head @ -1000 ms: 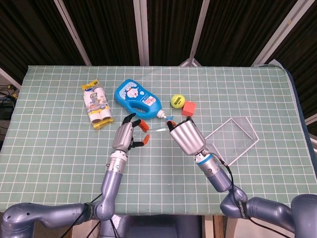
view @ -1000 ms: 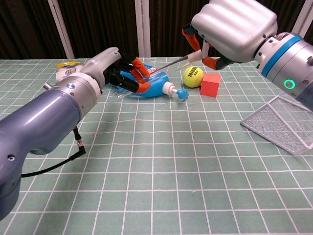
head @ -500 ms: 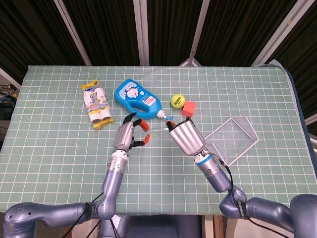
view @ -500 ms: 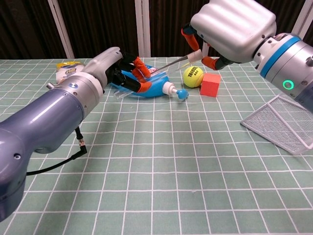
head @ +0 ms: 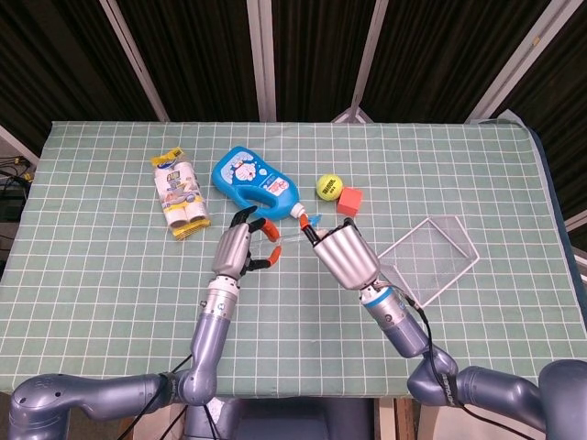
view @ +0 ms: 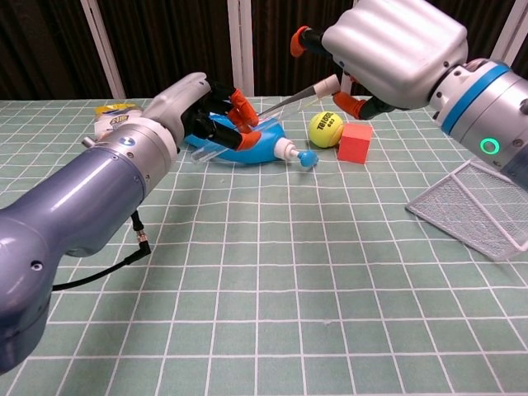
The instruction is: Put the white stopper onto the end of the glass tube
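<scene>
Two robot hands meet above the middle of the table (head: 110,302). The right robot hand (view: 388,49) has opened and let go of the glass tube (view: 289,99), which slants down and leftward in the chest view; a white stopper (view: 327,86) appears already seated on the tube at the upper end, though this is hard to confirm. The left robot hand (view: 202,111) grips the tube partway along, its tip sticking out past the fingers, just in front of the blue bottle (head: 252,181). Step in hand, judged: releasing the tube from the right hand while the left holds it. The next move is to draw the open right hand away from the tube. A yellow ball (head: 327,187) and red cube (head: 348,200) lie further right, with a mesh tray (head: 431,252) near the right edge.
</scene>
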